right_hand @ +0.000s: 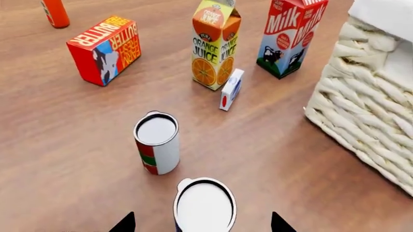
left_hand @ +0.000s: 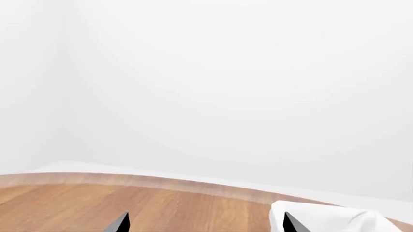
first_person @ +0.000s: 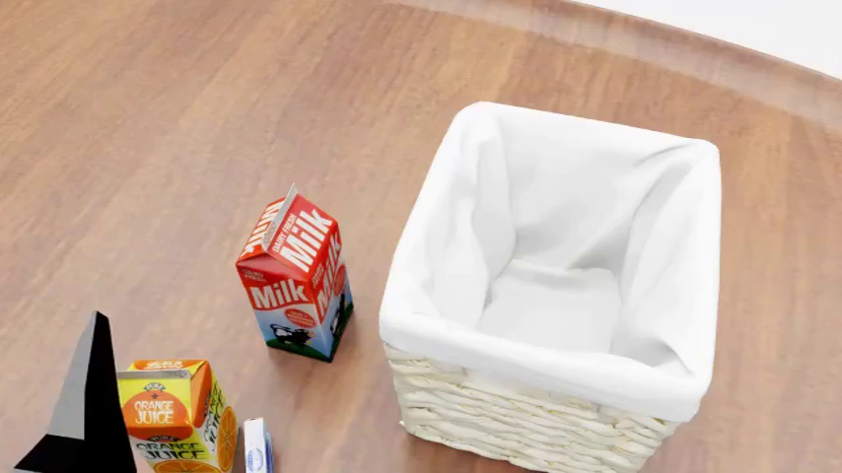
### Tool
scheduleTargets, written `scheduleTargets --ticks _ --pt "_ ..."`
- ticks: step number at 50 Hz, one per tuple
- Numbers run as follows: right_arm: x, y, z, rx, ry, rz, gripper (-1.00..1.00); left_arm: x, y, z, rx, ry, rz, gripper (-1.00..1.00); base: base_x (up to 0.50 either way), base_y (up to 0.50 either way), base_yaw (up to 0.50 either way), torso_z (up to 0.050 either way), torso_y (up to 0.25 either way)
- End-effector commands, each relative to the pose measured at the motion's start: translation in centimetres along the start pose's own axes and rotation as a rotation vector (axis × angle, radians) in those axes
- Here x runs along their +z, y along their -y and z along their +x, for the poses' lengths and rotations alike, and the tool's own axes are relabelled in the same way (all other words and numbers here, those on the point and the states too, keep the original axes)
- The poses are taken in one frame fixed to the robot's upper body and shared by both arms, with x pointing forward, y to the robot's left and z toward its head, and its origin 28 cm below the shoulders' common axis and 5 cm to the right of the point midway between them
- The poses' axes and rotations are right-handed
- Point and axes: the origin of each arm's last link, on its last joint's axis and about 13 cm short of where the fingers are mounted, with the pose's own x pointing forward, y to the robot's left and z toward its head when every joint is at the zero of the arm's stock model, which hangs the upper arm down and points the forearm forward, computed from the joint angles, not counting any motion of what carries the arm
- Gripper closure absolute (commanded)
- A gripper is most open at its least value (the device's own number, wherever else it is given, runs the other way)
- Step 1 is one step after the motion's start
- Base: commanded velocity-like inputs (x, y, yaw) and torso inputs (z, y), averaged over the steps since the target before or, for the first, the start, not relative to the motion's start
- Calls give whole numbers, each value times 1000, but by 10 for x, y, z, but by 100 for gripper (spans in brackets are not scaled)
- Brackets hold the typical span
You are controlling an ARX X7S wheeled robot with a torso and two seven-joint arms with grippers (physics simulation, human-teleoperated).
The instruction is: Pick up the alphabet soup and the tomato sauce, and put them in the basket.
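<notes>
Cartons point(right_hand: 216, 46) read "Orange Juice", "Milk" point(right_hand: 291, 34); red box point(right_hand: 104, 48) "Butter".

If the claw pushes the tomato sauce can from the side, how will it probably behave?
The tomato sauce can stands upright on the wooden table, taller than wide, so a high push would probably tip it; a low push would likely slide it. Once on its side, its round body would likely roll. Its smooth-looking label may slip in a weak grip. It looks rigid, so squeezing should not deform it.

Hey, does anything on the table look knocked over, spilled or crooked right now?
Nothing stands out. The red-and-green tomato sauce can, the silver-topped can nearest the right hand, the cartons and the cream wicker basket all stand upright, with no spill.
</notes>
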Motion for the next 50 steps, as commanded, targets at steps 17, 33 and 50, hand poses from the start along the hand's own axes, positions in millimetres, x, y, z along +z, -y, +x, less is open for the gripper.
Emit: scheduleTargets --ticks 17,33,50 --pt "-4 -6 22 4 -92 93 -100 -1 -1 0 -3 -4 -5 -100 0 0 0 0 0" --pt "-5 -4 33 -6 -161 139 -100 0 -1 1 -2 -3 -9 -100 0 0 0 0 0" --pt "-9 -5 41 -6 -182 108 -100 -1 -1 1 -1 -3 -9 -100 0 0 0 0 0"
